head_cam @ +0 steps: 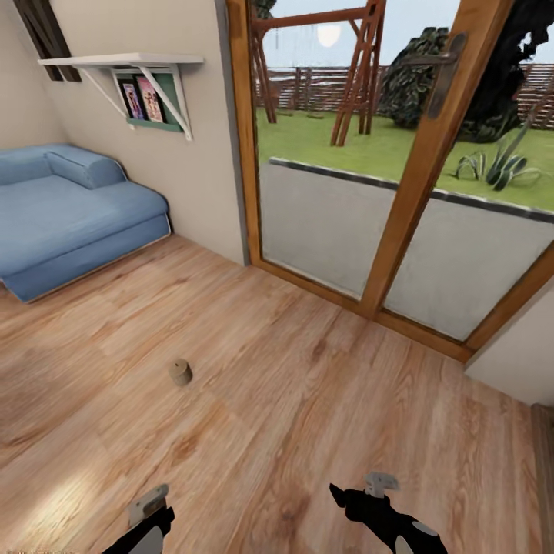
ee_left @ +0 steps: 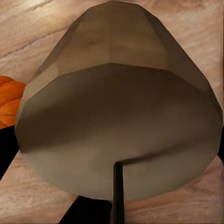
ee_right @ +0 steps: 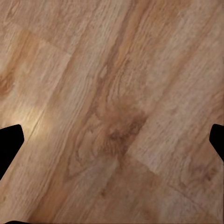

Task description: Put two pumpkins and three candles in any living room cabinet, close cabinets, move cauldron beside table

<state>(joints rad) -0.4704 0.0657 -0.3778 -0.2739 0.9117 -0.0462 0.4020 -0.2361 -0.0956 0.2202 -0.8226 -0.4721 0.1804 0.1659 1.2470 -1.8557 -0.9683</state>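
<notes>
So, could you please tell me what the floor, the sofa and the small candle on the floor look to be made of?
The floor looks like wood planks or laminate with a light sheen: grain, knots and plank seams show. The sofa seems upholstered in matte blue fabric, soft-edged and woven-looking. The candle looks like dull olive-beige wax, though its faceted render leaves that open.

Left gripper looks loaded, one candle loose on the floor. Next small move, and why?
Probably drive toward the loose candle and lower the right gripper to it. That gripper is open over bare floor, while the left wrist view has a candle held right at the camera, a pumpkin beside it.
</notes>
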